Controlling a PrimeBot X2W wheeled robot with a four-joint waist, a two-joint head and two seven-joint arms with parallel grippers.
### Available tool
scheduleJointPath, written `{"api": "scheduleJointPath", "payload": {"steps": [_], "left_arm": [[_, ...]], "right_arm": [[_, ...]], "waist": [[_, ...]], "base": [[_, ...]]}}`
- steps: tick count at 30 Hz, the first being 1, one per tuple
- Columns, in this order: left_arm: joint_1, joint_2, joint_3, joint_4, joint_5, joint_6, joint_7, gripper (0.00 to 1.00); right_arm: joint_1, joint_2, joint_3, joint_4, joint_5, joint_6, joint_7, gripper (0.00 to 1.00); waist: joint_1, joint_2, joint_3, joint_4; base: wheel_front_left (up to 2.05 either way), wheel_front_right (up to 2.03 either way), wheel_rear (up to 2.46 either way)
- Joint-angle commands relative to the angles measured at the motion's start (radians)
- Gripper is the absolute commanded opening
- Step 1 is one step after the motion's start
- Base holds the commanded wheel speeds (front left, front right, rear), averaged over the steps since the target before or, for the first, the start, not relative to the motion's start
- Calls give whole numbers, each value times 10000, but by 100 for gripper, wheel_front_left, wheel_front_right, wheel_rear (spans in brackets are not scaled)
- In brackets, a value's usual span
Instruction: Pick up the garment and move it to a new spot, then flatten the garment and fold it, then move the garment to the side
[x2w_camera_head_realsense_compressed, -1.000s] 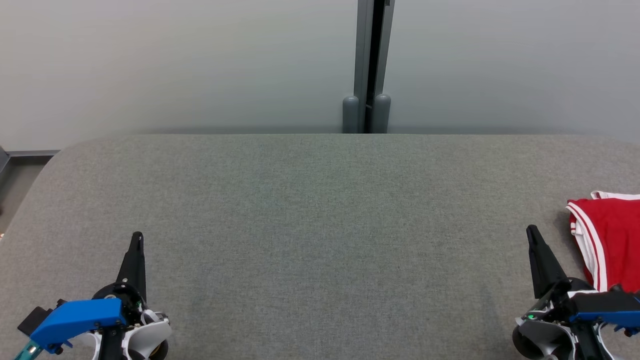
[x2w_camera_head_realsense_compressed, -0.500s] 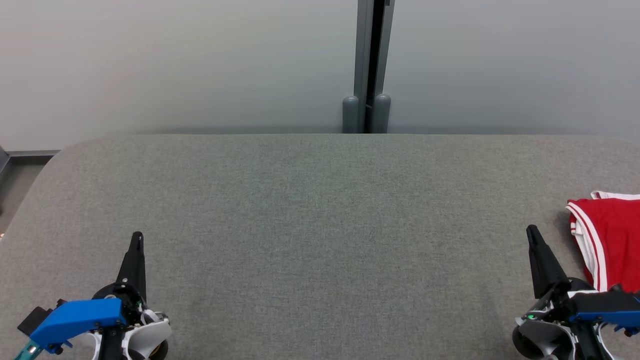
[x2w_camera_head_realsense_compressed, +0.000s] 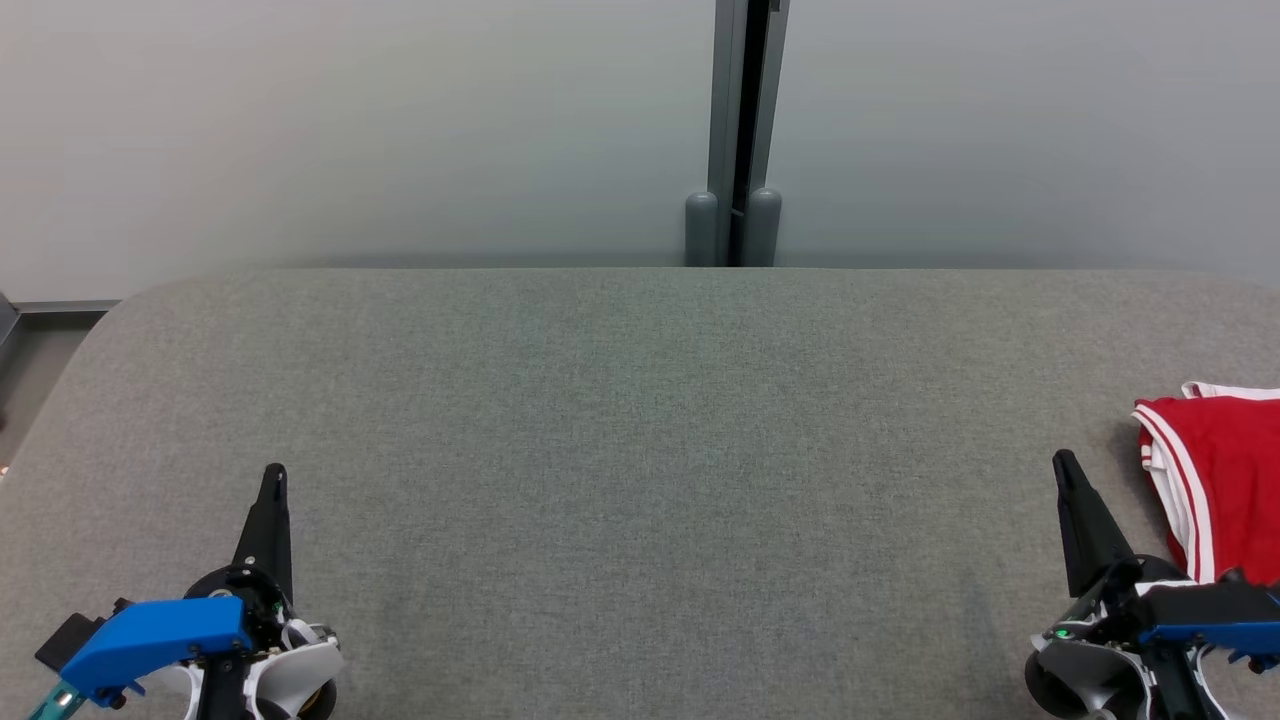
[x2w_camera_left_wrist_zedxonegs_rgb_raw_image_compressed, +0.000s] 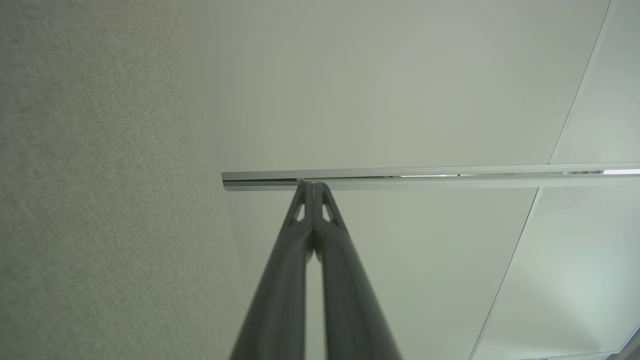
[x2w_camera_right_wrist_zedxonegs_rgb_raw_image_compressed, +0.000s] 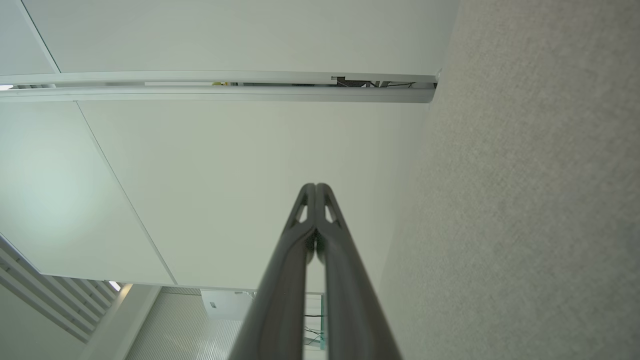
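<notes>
Garment (x2w_camera_head_realsense_compressed: 1230, 470) beside right fingers (x2w_camera_head_realsense_compressed: 1085, 525), table (x2w_camera_head_realsense_compressed: 640, 450) edge; grey post (x2w_camera_head_realsense_compressed: 735, 130) behind.

Head cam fwd/down over table (x2w_camera_head_realsense_compressed: 640, 450); wrist cams low, side-on, same table + wall (x2w_camera_head_realsense_compressed: 300, 130).

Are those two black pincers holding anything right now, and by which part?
Nothing is held. The left gripper and the right gripper are both shut on nothing; the red garment lies on the table beside the right one.

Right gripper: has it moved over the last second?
No. The right gripper sits at the same spot left of the red garment, which has not shifted either.
</notes>
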Motion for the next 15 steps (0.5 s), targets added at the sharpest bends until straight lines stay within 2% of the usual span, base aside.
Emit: {"api": "scheduleJointPath", "payload": {"steps": [1,15], "left_arm": [[-103,1,16,-46,-23,-44,37,0],[-102,1,15,-47,-24,-44,36,0]], "right_arm": [[89,-59,-17,-39,24,4,47,0],[89,-59,-17,-39,24,4,47,0]], "waist": [[0,0,0,0],[0,0,0,0]], "base": [[0,0,0],[0,0,0]]}}
